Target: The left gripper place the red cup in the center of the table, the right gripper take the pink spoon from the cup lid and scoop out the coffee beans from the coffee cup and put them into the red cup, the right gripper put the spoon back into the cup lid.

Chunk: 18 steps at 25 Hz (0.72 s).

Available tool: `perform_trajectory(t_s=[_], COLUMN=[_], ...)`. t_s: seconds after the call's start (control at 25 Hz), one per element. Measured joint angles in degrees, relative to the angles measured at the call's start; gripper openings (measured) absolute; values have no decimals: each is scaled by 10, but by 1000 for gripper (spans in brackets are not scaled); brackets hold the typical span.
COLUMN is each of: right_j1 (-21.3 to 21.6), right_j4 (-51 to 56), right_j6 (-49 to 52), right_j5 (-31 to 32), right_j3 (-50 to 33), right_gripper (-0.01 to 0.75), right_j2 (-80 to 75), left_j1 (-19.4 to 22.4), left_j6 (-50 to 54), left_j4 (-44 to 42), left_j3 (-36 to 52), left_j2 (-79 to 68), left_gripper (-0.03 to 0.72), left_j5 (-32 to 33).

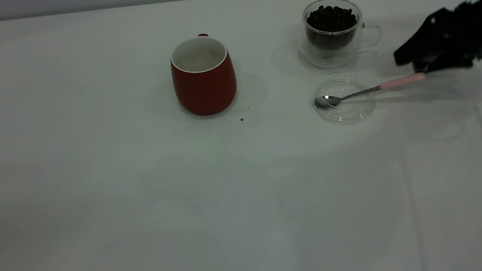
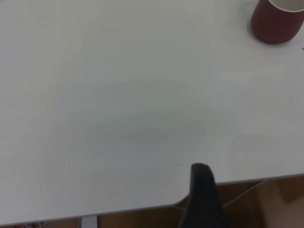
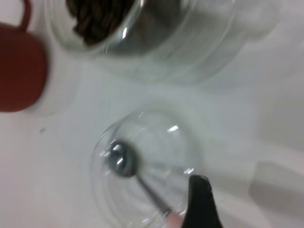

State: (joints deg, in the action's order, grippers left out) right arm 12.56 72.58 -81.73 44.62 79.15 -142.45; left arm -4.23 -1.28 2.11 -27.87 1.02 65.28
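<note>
- Pink-handled and steel-bowled, the pink spoon (image 1: 366, 90) lies with its shiny bowl inside the cup lid (image 1: 344, 101) and its handle reaching right, out over the lid's rim.
- The right claw (image 1: 418, 62) hangs at the far right of the desk (image 1: 141, 196), its tips just above the end of the pink handle; contact cannot be made out, and whether its fingers are spread or closed I cannot tell.
- In the right wrist view one black fingertip (image 3: 200, 199) sits close beside the spoon's metal neck, over the lid's edge.
- The lid is a flat clear glass disc, lying just nearer than the coffee cup (image 1: 336, 31).
- The coffee cup is clear double-walled glass, handle pointing right, and holds a heap of dark coffee beans (image 1: 331, 17) up to near its rim.
- The red cup (image 1: 203, 75) stands upright around mid-desk, well left of the coffee cup: dark red outside, white inside, handle on its far side. It looks empty.
- One small dark speck (image 1: 242, 119), possibly a bean crumb, lies just near-right of the red cup.
- The left claw (image 2: 203, 197) shows only as a blurred black shape over the desk edge, well apart from the red cup; its state cannot be told.
- No writing or label is readable.
</note>
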Motion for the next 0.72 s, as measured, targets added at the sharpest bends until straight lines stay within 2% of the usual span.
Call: perform_trajectory(t_s=[0.12,0.24,0.32,0.4,0.52,0.72], right_j1=[-1,-1,-7,-19,-50,-86], right_j4=[-33,-65,-84,-115,-225,-432], right_j6=[48,183,280,319,353,525], right_j5=[-5,25,75,142,220,245], right_j3=[-1,-1,-1,-1,-1,-2], right_gripper=[584,584,583,581,573,556], right_j2=[62,138,188,244,327,469], left_j1=[0,0,0,0,0,0], left_j6=[0,0,-1,-1,-1,-1], left_j4=[0,0,0,0,0,0], left_j3=[0,0,0,0,0,0], left_j2=[0,0,0,0,0,0], left_gripper=[586,586,586,586,586,586], left_j5=[0,0,0,0,0,0])
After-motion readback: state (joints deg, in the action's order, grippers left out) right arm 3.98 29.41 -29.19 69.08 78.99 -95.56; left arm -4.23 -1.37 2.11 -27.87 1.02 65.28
